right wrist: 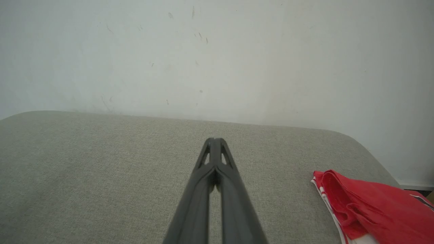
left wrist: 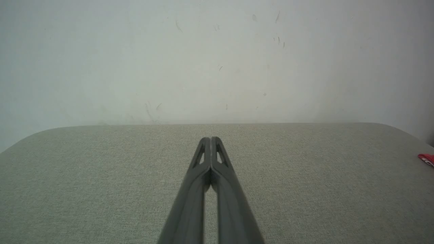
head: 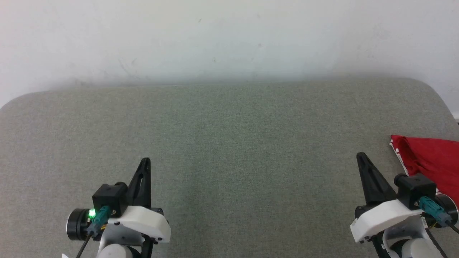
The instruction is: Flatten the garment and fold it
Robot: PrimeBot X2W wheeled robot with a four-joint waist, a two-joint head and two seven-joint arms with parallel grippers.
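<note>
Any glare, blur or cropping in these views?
Head view: flat, even light, no glare; garment cropped at the right edge. Left wrist view: left gripper blurs toward the bottom edge. Right wrist view: right gripper likewise, garment sharp.

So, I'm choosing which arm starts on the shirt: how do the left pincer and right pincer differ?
The right pincer sits close beside the rumpled red garment at the right edge of the grey cushion; the left pincer is far across it. A green light glows by the left pincer's wrist; the right pincer's wrist block looks dark. Both are shut, empty, pointing toward the wall.
</note>
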